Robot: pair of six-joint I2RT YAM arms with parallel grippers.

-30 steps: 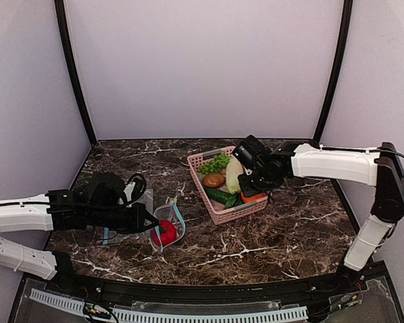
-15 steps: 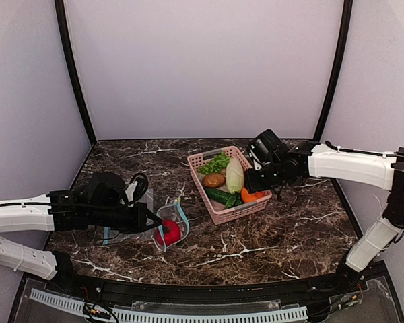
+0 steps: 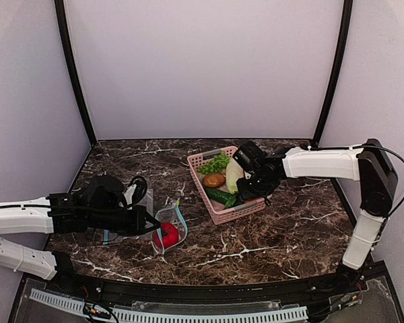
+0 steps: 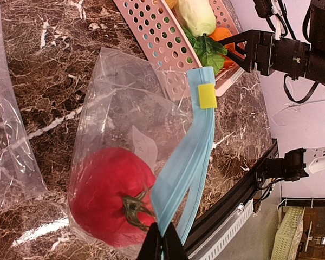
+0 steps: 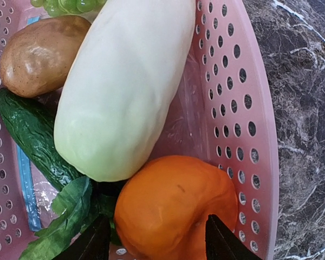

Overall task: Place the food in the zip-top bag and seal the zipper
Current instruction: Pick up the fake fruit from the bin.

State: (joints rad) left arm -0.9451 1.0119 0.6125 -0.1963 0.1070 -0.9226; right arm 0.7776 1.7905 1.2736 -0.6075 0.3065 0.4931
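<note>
While the left jaws clamp the zipper (image 4: pixel 181 162), the right jaws stand apart over the orange (image 5: pixel 176 208) and should next squeeze it.

White arm links (image 3: pixel 323 163), black joints (image 3: pixel 377 175)

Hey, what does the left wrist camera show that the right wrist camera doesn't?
Only the left wrist view: the zip-top bag with the red tomato inside, and the left hand pinching its zipper. Only the right wrist view: the green grapes and a blue strip on the basket floor. Both: the pink basket, the pale vegetable, the orange fruit and the right hand, open at that fruit.
</note>
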